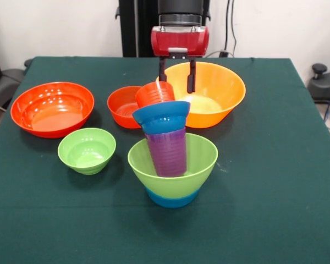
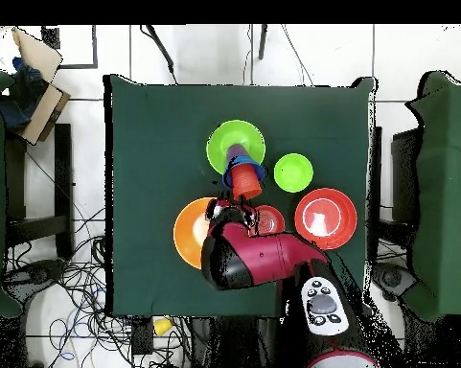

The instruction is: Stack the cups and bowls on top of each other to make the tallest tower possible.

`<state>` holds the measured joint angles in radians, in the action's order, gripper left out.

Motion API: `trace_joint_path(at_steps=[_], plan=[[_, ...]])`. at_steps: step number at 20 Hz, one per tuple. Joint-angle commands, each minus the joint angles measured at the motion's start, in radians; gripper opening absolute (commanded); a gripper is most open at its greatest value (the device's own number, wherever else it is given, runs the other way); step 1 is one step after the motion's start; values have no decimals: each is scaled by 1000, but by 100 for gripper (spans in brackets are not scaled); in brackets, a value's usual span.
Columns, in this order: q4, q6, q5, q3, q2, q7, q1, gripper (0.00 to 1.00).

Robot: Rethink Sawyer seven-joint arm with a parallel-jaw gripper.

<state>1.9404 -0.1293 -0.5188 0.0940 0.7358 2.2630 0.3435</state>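
Note:
The tower stands at the table's middle: a light green bowl (image 1: 201,157) on a light blue bowl (image 1: 172,198), a purple cup (image 1: 168,152) in it, a dark blue bowl (image 1: 161,115) on the cup, and an orange-red cup (image 1: 154,93) tilted on top. In the overhead view the tower (image 2: 242,175) rises from the green bowl (image 2: 224,144). My gripper (image 1: 177,76) is open, just behind and above the orange-red cup, in front of the large yellow-orange bowl (image 1: 223,91). I cannot tell whether a finger touches the cup. A pale yellow patch shows inside that bowl; I cannot tell whether it is the yellow cup.
A large red-orange bowl (image 1: 52,108) sits at the left, a medium red-orange bowl (image 1: 121,105) behind the tower, and a small light green bowl (image 1: 87,149) at the front left. The red arm (image 2: 263,259) covers part of the table in the overhead view.

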Motion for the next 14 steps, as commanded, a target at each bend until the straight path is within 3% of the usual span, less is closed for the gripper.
trace_joint_path(at_steps=[1, 14], plan=[[-84, 10, -15, 104, -55, 42, -5, 100], [-139, 29, -31, 138, -59, 21, 22, 100]])
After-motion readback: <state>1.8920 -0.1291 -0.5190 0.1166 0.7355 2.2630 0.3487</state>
